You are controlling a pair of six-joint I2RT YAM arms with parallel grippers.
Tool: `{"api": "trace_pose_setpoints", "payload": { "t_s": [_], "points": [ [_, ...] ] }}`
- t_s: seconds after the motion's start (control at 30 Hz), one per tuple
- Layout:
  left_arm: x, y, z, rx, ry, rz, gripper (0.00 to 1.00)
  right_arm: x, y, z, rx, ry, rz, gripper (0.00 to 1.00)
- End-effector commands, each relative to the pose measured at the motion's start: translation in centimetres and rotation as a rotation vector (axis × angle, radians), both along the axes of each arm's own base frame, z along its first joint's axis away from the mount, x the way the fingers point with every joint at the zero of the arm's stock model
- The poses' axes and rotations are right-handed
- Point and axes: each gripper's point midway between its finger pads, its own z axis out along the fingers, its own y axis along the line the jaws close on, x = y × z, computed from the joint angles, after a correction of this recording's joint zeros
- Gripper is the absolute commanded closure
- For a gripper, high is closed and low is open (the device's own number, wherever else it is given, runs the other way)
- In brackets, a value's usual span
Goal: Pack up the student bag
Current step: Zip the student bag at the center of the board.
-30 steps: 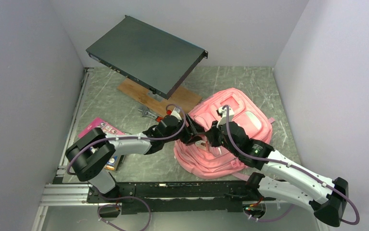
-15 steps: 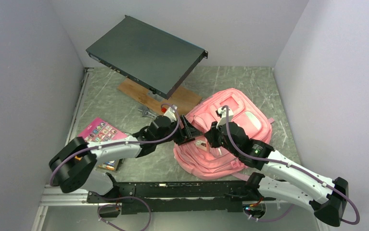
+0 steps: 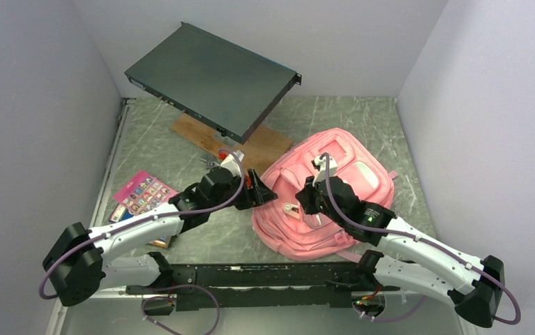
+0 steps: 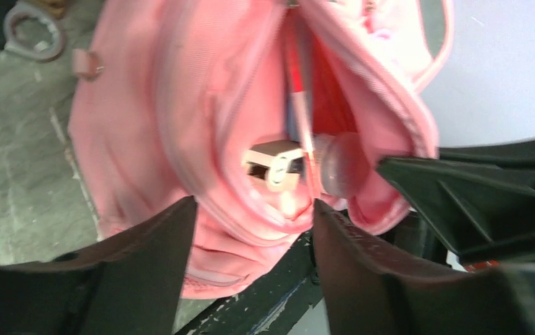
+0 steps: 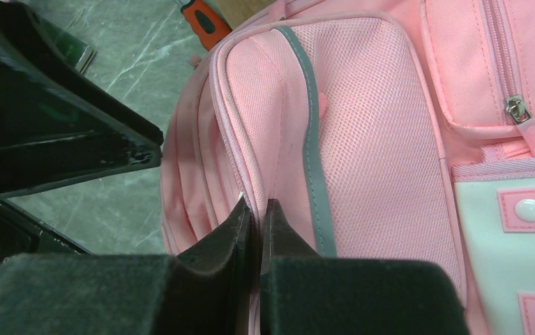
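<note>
The student bag (image 3: 344,178) is a pink backpack lying flat at the right of the table. My right gripper (image 3: 299,204) is shut on a fold of its pink fabric at the left edge, beside the mesh panel (image 5: 383,132); the pinch shows in the right wrist view (image 5: 256,209). My left gripper (image 3: 263,195) is open and empty, just left of the bag. In the left wrist view (image 4: 254,223) it faces the bag's gaping opening (image 4: 299,91), where a small tan object (image 4: 275,164) and red lining show inside.
A pink book (image 3: 142,192) lies at the left by my left arm. A dark rack unit (image 3: 212,80) stands tilted at the back over a wooden board (image 3: 261,143). A wrench (image 3: 212,164) and an orange-handled tool (image 5: 205,21) lie left of the bag.
My left arm has drawn back to the left, its gripper leaving the bag's opening. My right gripper has kept its hold on the bag's edge.
</note>
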Motion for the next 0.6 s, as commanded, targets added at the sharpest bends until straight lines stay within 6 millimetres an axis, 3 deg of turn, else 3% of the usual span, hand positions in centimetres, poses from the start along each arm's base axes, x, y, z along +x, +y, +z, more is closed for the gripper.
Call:
{"api": "trace_pose_setpoints", "payload": {
  "t_s": [0.0,0.07,0.13,0.5,0.57],
  "points": [
    [-0.3,0.9,-2.7,0.053,0.049,-0.017,0.38,0.4,1.7,3.6,0.119,-0.056,0.019,1.00],
    [-0.4,0.8,-3.5,0.064,0.067,-0.023,0.30,0.4,1.7,3.7,0.121,-0.057,0.020,1.00],
    [-0.5,0.5,-4.2,0.065,0.087,-0.035,0.28,0.4,1.7,3.7,0.125,-0.057,0.021,1.00],
    [0.5,-1.2,-5.9,0.078,0.130,-0.065,0.68,0.3,1.7,3.7,0.128,-0.057,0.024,1.00],
    [0.5,-1.4,-5.9,0.065,0.126,-0.071,0.69,0.4,1.8,3.6,0.127,-0.056,0.025,1.00]
  ]
}}
